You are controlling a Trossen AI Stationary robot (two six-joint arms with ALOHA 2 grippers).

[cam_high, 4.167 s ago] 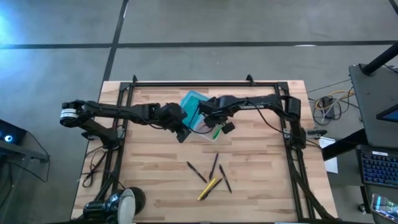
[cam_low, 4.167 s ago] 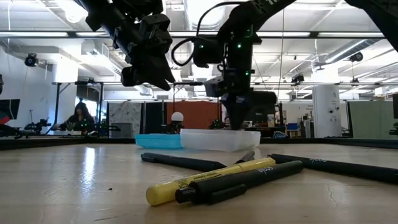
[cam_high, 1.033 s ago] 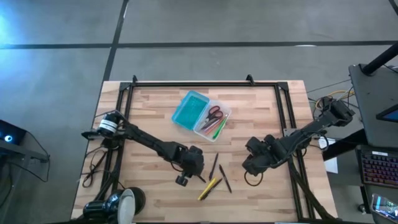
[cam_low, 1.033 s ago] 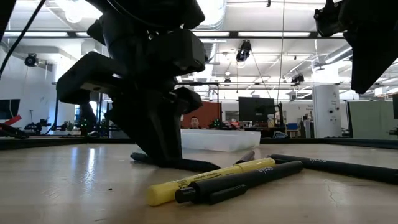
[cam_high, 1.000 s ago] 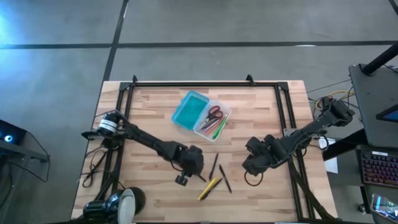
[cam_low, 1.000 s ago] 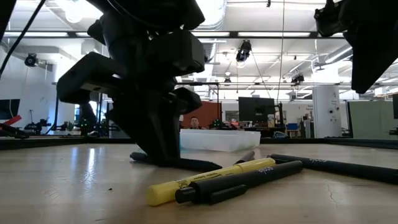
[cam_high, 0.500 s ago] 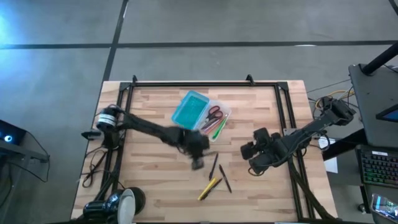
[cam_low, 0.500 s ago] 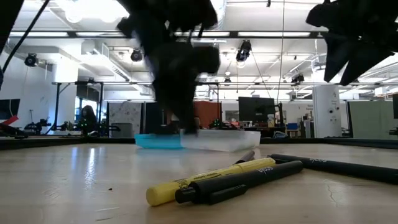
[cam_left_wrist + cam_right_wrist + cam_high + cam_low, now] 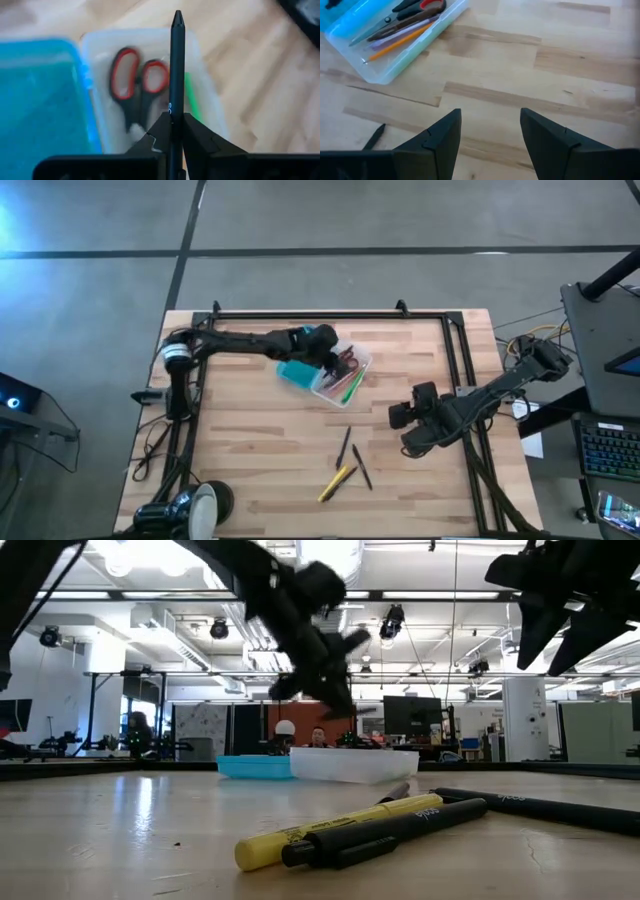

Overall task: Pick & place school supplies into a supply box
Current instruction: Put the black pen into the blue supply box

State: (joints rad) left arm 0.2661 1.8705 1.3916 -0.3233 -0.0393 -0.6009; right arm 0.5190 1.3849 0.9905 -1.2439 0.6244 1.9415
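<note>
The supply box [image 9: 322, 370] lies open at the table's far middle, its teal half [image 9: 40, 105] beside its clear half [image 9: 205, 95]. In the clear half lie red-handled scissors [image 9: 139, 85] and a green pen [image 9: 192, 102]. My left gripper [image 9: 326, 352] hangs over the box, shut on a dark pen [image 9: 175, 65]. My right gripper [image 9: 490, 135] stands open above bare wood, right of centre [image 9: 400, 416]. Three dark pens [image 9: 343, 446] [image 9: 361, 466] and a yellow one [image 9: 336, 480] lie on the table nearer the front. My left gripper pinches the dark pen's shaft [image 9: 173, 107] between its two fingers. The pen runs along the fingers, and its pointed end [image 9: 177, 17] sticks out past them. The fingers slant down from the table's left. The pen is lifted clear, over the box's clear half.
A black frame [image 9: 330, 314] runs round the table's edges. In the low view the yellow pen [image 9: 340, 830] and two dark pens [image 9: 390, 832] [image 9: 540, 806] lie close in front, with the box [image 9: 350, 765] behind them. Bare wood lies at the table's left and near parts.
My left gripper has taken a dark pen off the table near the other pens, risen with it and swung toward the far edge, over the box. My right gripper has moved well away from the box toward the right, rising and opening.
</note>
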